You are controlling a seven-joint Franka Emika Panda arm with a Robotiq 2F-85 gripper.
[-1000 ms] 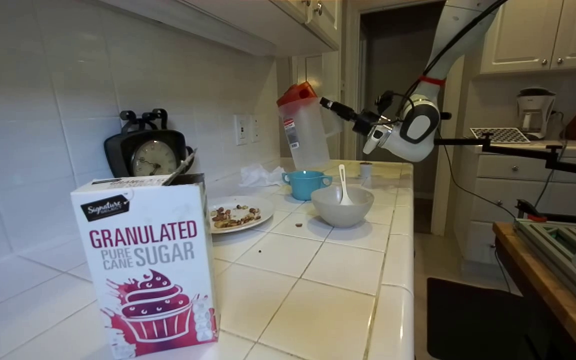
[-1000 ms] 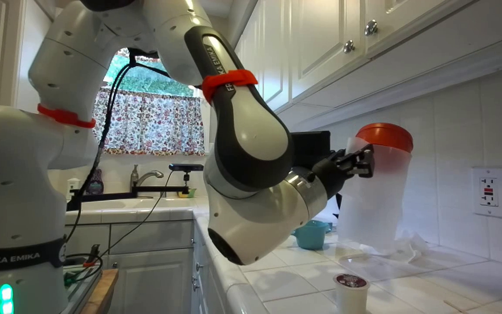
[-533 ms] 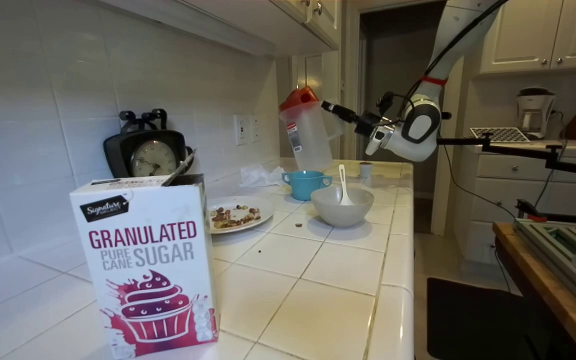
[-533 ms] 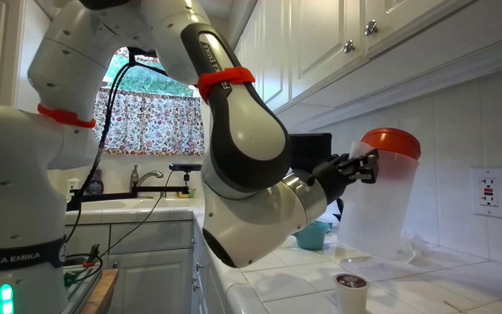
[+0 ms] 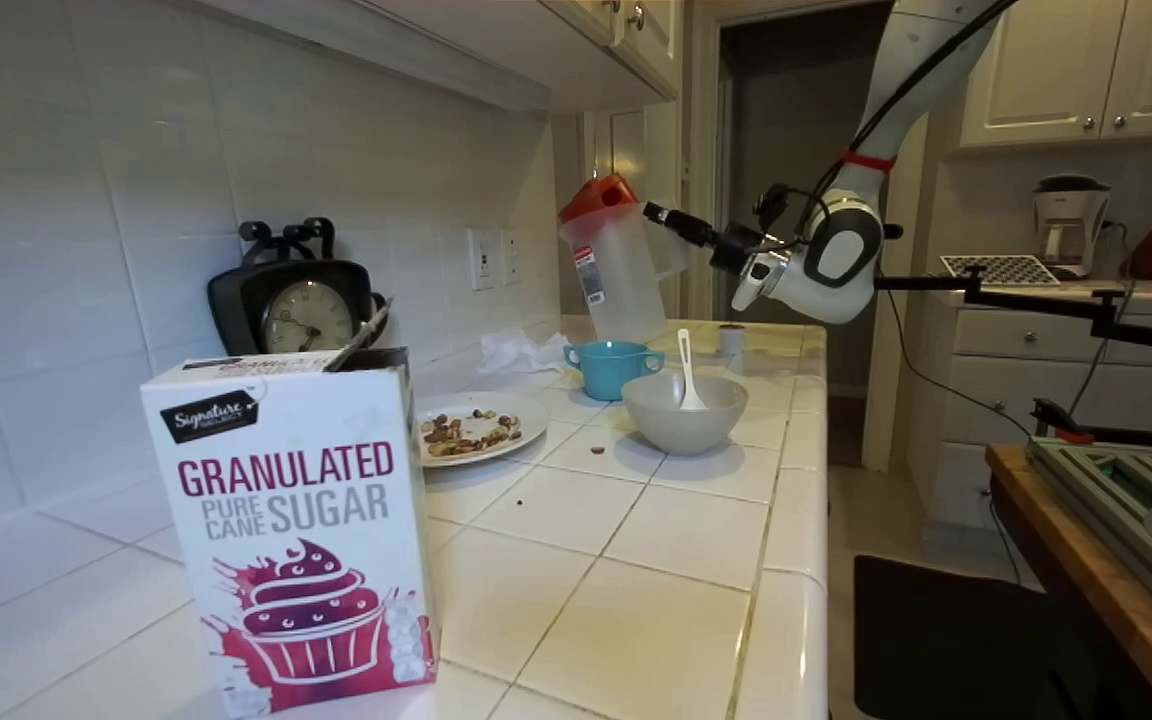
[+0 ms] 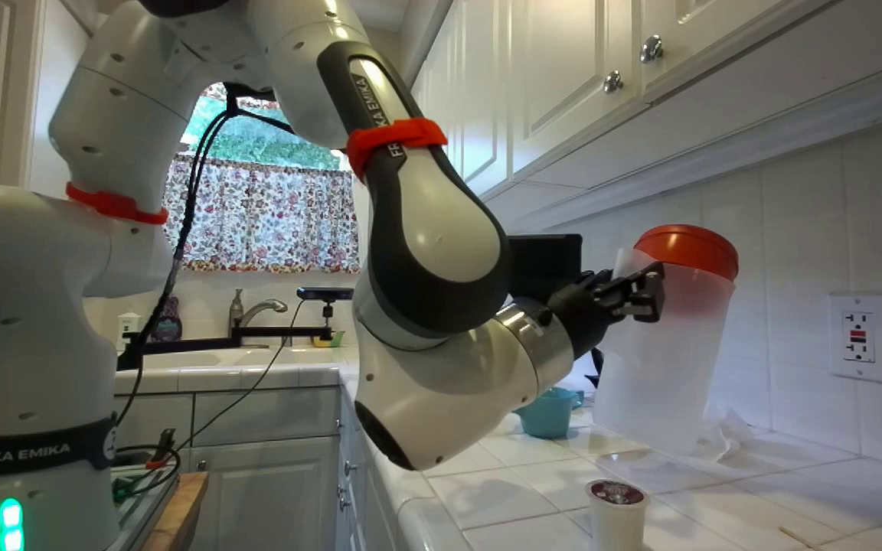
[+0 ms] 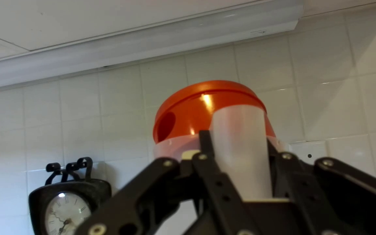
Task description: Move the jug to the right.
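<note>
The jug (image 5: 621,280), translucent white with a red-orange lid (image 6: 687,249), is tilted in both exterior views, its top leaning toward the tiled wall. Its base appears raised off the counter, above a reflection on the tiles. My gripper (image 6: 646,292) reaches it from the arm's side, up near the lid. In the wrist view the jug's pale handle (image 7: 240,147) runs between the two fingers of my gripper (image 7: 237,140), which is shut on it. The fingers partly cover the jug's body there.
A blue two-handled bowl (image 5: 613,372) sits near the jug's base. Nearer are a grey bowl (image 5: 671,425) with a white spoon, a plate (image 5: 536,430) of nuts and a sugar box (image 5: 291,540). A coffee pod (image 6: 617,520) stands on the counter. Cabinets (image 6: 579,84) hang above.
Over the second the jug has sunk slightly and tilted a little more, its lid shifting toward the wall, with my gripper moving along. During the last half second hardly anything moved.
</note>
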